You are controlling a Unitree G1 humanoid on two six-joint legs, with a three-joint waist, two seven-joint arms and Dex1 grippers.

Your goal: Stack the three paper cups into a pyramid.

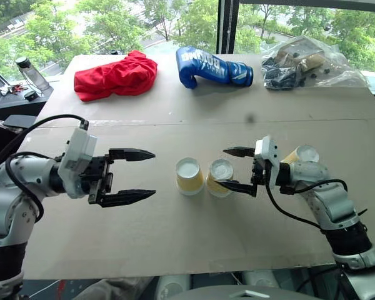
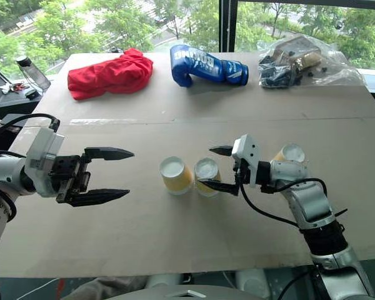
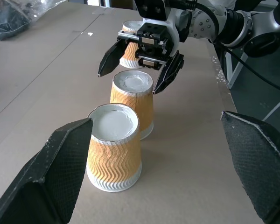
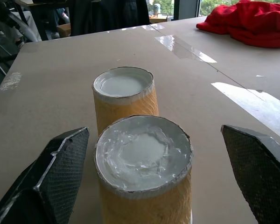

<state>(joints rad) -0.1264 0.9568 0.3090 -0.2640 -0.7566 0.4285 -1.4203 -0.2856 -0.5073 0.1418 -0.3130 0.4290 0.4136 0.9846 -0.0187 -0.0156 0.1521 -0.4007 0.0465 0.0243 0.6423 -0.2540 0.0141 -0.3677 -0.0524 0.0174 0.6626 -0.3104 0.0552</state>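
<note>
Two paper cups stand upside down side by side at the table's middle, the left one (image 1: 190, 175) and the right one (image 1: 220, 177), white bases up. My right gripper (image 1: 223, 167) is open, with a finger on each side of the right cup (image 4: 144, 172) and clear of its sides. The third cup (image 1: 302, 155) stands to the right, partly hidden behind my right wrist, and I also see this third cup (image 3: 129, 44) past that gripper in the left wrist view. My left gripper (image 1: 154, 173) is open and empty, a short way left of the left cup (image 3: 114, 147), pointing at it.
Along the far edge of the table (image 1: 175, 244) lie a red cloth (image 1: 115, 76), a blue boxing glove (image 1: 212, 67) and a clear plastic bag of dark parts (image 1: 306, 62). A water bottle (image 1: 31, 74) stands on a side table at the left.
</note>
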